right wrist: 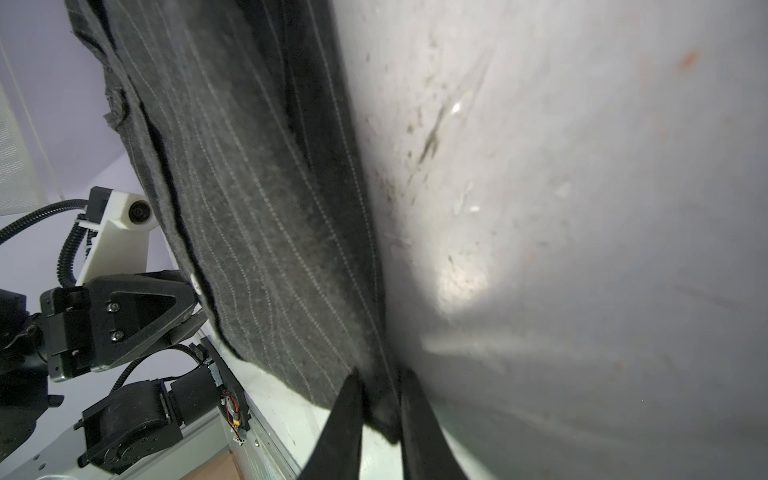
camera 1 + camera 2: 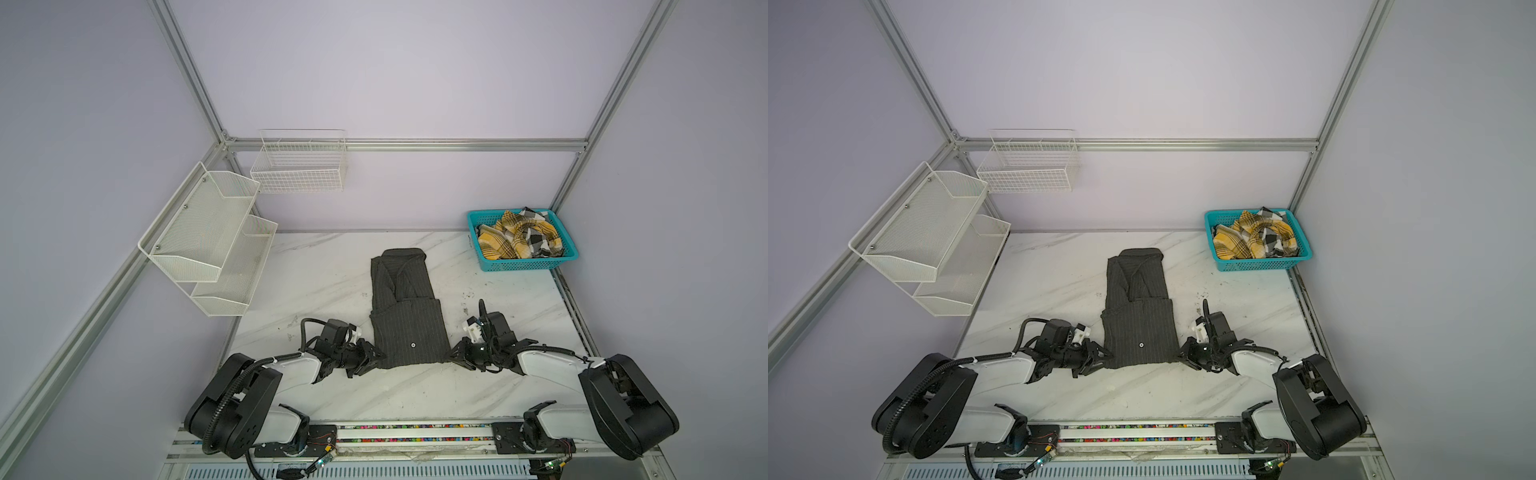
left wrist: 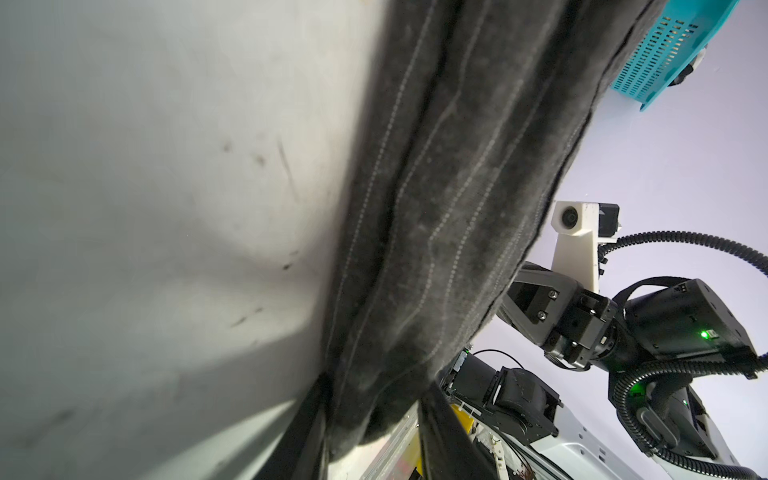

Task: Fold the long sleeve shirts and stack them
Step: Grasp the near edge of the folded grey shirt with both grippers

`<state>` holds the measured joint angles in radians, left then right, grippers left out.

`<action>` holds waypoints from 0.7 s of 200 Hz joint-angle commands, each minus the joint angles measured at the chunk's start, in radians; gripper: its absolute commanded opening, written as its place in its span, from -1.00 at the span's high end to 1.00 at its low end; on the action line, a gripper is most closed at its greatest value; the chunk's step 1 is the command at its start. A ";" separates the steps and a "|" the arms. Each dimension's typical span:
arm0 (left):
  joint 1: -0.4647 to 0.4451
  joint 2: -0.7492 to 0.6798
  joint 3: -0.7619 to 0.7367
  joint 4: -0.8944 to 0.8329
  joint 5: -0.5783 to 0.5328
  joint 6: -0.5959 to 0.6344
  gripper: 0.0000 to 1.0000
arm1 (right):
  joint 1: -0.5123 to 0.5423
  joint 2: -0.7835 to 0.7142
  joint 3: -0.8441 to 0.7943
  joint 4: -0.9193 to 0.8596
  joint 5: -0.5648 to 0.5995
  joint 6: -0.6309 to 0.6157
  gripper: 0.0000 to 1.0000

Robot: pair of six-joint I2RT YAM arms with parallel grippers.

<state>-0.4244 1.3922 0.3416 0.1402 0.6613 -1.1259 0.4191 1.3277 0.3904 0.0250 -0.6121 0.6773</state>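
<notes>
Both top views: charcoal pinstripe shirt [image 2: 409, 332], folded narrow, lies on marbled counter [image 2: 324, 270].
Near corners between jaws of left gripper [image 2: 379, 356] and right gripper [image 2: 451, 355]; plaid shirt [image 2: 515, 239] crumpled in perforated teal basket [image 2: 523, 264].

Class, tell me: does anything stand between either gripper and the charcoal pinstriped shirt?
Nothing visible does. The left gripper and right gripper each sit at a near corner of the charcoal shirt, with cloth between the jaws in the wrist views.
</notes>
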 commanded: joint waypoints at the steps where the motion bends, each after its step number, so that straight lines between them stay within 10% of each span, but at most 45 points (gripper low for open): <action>1: -0.040 0.089 -0.004 -0.119 -0.113 -0.027 0.32 | 0.001 0.001 -0.026 -0.091 0.055 0.005 0.61; 46: -0.076 0.110 0.010 -0.121 -0.131 -0.049 0.77 | 0.002 -0.022 -0.021 -0.111 0.062 0.006 0.70; 140: -0.086 -0.028 -0.007 -0.231 -0.142 -0.058 0.45 | 0.002 -0.039 0.008 -0.142 0.088 0.007 0.77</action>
<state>-0.4995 1.3434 0.3782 0.0261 0.5751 -1.1687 0.4191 1.2854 0.3950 -0.0505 -0.5610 0.6834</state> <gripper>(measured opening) 0.273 0.120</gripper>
